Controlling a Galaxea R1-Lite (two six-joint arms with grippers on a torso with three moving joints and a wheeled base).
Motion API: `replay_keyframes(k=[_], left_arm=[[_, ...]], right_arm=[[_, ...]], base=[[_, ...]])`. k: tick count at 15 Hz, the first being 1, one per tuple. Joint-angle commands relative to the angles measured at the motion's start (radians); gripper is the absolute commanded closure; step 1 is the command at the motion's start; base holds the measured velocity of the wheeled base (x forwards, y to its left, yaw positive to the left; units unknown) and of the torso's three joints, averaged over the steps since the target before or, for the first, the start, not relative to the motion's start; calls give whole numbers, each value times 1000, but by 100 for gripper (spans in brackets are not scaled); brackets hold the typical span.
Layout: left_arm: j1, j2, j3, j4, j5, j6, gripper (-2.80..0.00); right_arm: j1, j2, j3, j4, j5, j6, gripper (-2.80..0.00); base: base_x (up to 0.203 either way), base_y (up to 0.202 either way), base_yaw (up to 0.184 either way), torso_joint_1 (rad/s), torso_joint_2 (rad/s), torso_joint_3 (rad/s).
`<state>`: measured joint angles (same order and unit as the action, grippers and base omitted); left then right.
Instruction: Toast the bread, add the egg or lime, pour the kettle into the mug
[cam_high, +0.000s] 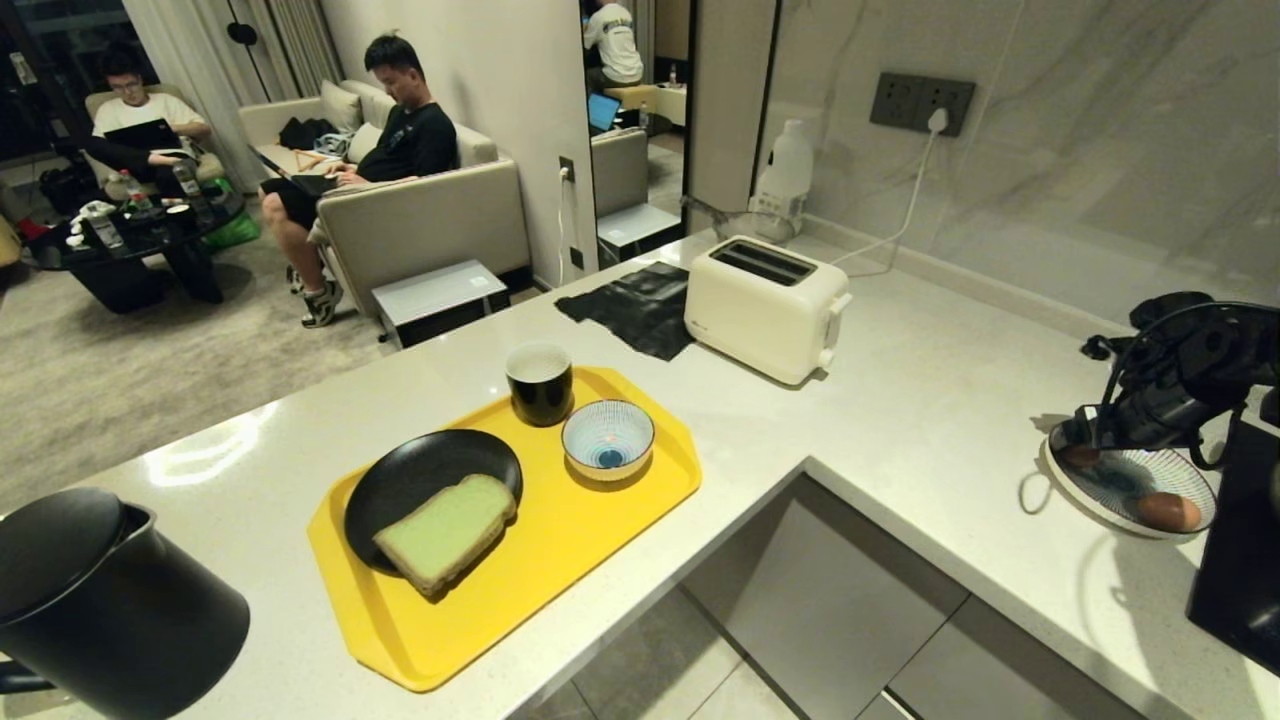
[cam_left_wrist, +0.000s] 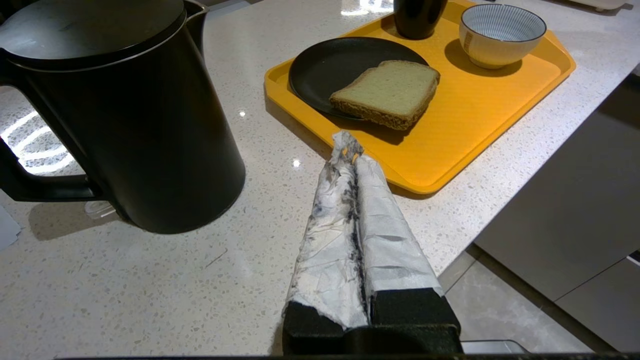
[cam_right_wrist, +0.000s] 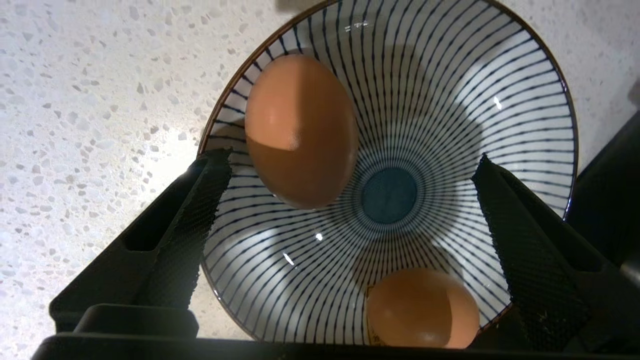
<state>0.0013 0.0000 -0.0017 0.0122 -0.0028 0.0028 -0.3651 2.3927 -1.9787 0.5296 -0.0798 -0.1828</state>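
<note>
The right gripper (cam_right_wrist: 345, 200) hangs wide open over the striped dish (cam_right_wrist: 525, 100), which holds two eggs. I would centre on the nearer egg (cam_right_wrist: 300, 130), descend and close gently. The left gripper (cam_left_wrist: 350, 155) is clenched, empty, beside the kettle (cam_left_wrist: 125, 115). On the tray (cam_high: 600, 540): bread (cam_high: 445, 530) on a plate (cam_high: 420, 475), mug (cam_high: 540, 385), empty bowl (cam_high: 608, 440).
</note>
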Motion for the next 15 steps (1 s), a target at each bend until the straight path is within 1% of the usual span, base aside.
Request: replay_keyframes(k=[1, 7, 8, 10, 15], left_arm=[[0, -3, 0, 0, 0, 0, 0], [0, -3, 0, 0, 0, 0, 0], [0, -3, 0, 0, 0, 0, 0], [0, -3, 0, 0, 0, 0, 0], [0, -3, 0, 0, 0, 0, 0]], right_arm=[[0, 3, -2, 1, 2, -1, -280], [0, 7, 0, -3, 3, -3, -280], [0, 8, 0, -3, 3, -4, 0], [0, 7, -1, -3, 19, -12, 0], [-13, 13, 0, -3, 91, -37, 0]], base=[[0, 0, 0, 0, 0, 0], [0, 0, 0, 0, 0, 0], [0, 0, 0, 0, 0, 0], [0, 0, 0, 0, 0, 0], [0, 0, 0, 0, 0, 0]])
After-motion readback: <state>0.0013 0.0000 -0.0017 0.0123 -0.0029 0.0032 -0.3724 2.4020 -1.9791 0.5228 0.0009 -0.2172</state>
